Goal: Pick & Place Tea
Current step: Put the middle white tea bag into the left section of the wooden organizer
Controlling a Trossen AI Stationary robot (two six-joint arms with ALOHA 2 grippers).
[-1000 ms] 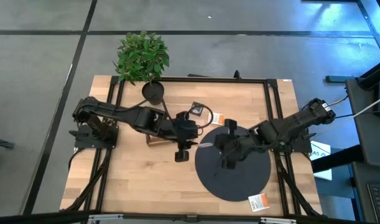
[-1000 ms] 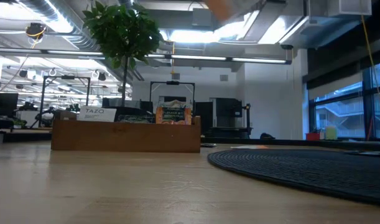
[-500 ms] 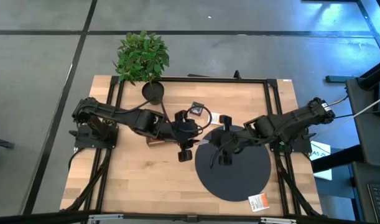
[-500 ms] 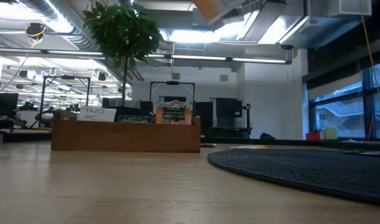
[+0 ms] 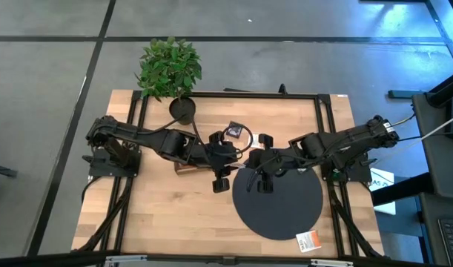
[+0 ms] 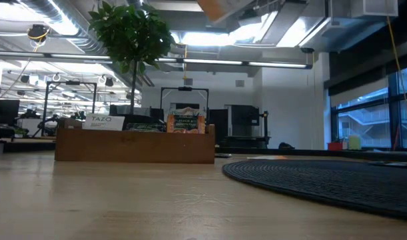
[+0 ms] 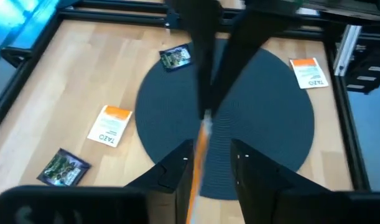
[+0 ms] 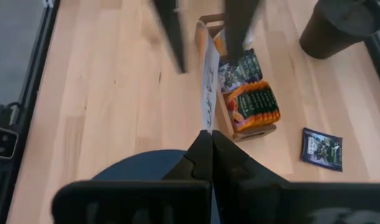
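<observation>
White and orange, a tea sachet (image 8: pixel 208 87) hangs edge-on, pinched in the right gripper (image 8: pixel 205 152) above the mat's (image 5: pixel 282 208) rim. The left gripper (image 7: pixel 205 163) straddles it, fingers parted (not yet clamped) — best close squarely before the right releases.

Two dark jointed arms (image 5: pixel 148 139) with black cables, each ending in a slim two-fingered pincer (image 5: pixel 220 179).
</observation>
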